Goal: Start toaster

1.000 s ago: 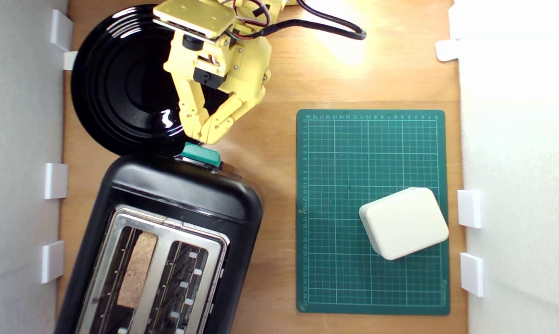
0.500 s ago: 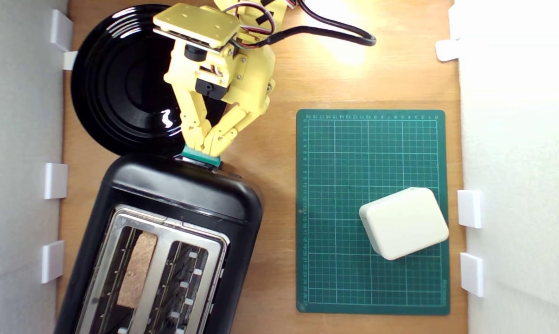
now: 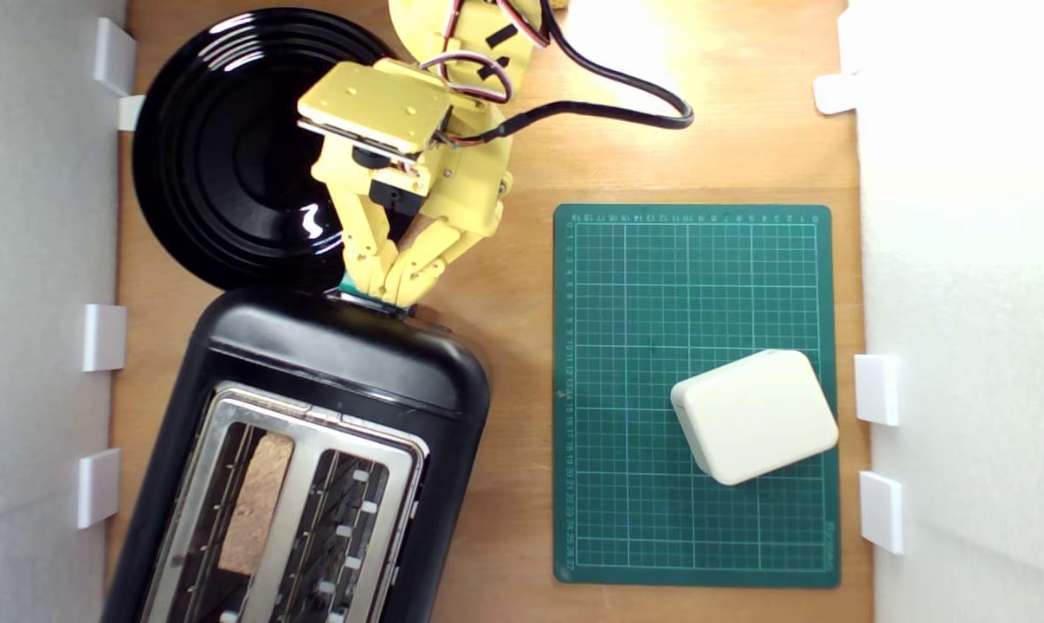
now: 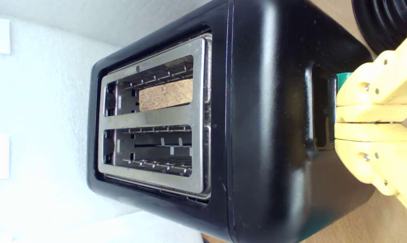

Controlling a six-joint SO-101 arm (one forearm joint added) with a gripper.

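The glossy black toaster (image 3: 331,359) fills the lower part of the exterior view's left, silver top plate up. A brown slice (image 3: 256,502) stands in one slot; the other slot is bare. My yellow gripper (image 3: 389,290) is shut, both fingers pressed together, with the tips resting on the teal-green lever knob (image 3: 347,285) at the toaster's end. Only slivers of the knob show. In the wrist view the toaster (image 4: 267,135) is close, my gripper (image 4: 336,122) is shut over the lever slot, and a bit of the teal knob (image 4: 343,79) peeks out beside the fingers.
A round black plate (image 3: 219,147) lies behind the toaster, under my arm. A green cutting mat (image 3: 652,285) with a small cream rounded box (image 3: 754,415) on it is at the exterior view's right. White walls with clips border both sides. A black cable (image 3: 626,95) trails behind the arm.
The fingers have stayed together. The gripper has moved onto the teal knob, which was plainly visible before and is now almost covered.
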